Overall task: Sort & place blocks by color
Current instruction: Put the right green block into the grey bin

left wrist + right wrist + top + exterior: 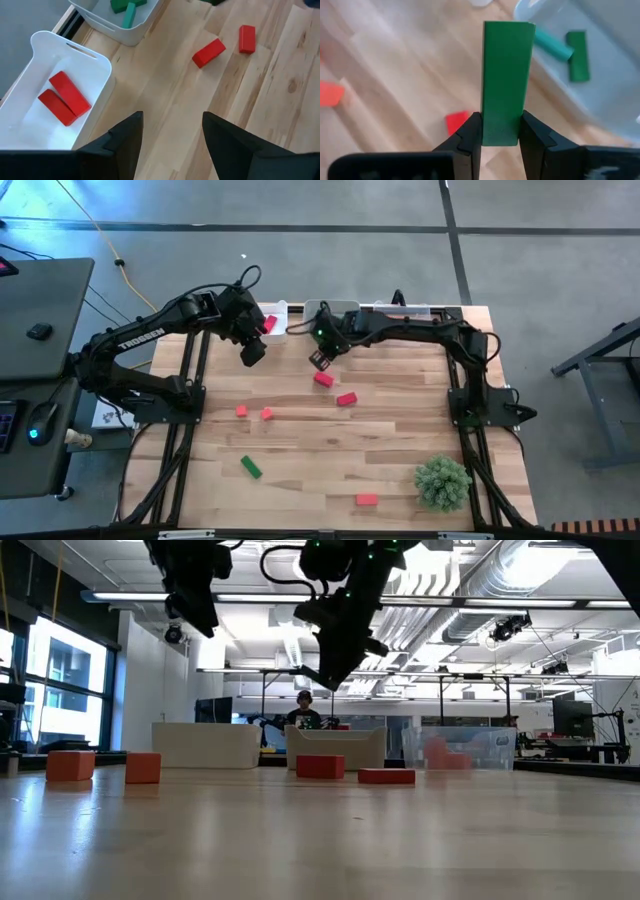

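At the table's twelve-o'clock edge, the bins point(345, 308) stand in a row. The right gripper point(501, 134) is clamped on the base of a green block point(505, 80), probably short of the bin with green blocks point(590, 75). Risk: early release drops it onto the table point(330, 450); the narrow grip permits pivoting. The left gripper point(172, 132), fingers apart and empty, hovers by the bin with red blocks point(30, 110). Loose blocks point(335, 388) lie mid-table.

White "TROSSEN" lettering on left arm point(140, 340) upper link; no other text readable.
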Available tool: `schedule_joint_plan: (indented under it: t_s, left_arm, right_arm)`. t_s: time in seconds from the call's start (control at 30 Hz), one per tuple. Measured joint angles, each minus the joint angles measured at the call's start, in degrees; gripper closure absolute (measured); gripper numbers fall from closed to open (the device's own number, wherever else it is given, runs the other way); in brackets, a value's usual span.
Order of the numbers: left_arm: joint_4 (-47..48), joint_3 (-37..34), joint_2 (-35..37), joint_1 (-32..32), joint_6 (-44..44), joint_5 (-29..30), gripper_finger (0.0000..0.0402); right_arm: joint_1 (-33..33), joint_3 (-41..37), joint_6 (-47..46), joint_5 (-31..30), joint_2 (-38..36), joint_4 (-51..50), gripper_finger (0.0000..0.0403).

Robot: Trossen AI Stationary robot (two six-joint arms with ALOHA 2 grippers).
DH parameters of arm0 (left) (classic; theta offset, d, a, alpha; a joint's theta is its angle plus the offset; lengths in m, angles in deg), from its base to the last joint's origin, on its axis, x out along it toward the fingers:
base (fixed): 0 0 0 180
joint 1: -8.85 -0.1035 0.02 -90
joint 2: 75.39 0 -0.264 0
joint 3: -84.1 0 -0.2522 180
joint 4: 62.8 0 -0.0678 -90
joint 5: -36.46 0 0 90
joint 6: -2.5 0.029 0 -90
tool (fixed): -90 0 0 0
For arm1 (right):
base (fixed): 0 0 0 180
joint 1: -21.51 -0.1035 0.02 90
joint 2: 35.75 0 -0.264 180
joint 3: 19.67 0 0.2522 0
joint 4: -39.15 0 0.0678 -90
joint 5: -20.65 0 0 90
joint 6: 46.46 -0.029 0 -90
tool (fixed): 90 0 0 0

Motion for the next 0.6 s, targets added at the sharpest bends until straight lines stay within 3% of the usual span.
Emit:
schedule_joint_plan:
  t_s: [0.6]
  left_arm:
    - [0.0,0.0,0.0,0.0,-10.9,0.0,0.0206]
  right_arm:
    - [13.3,0.0,20.3,5.2,0.0,12.3,0.0327]
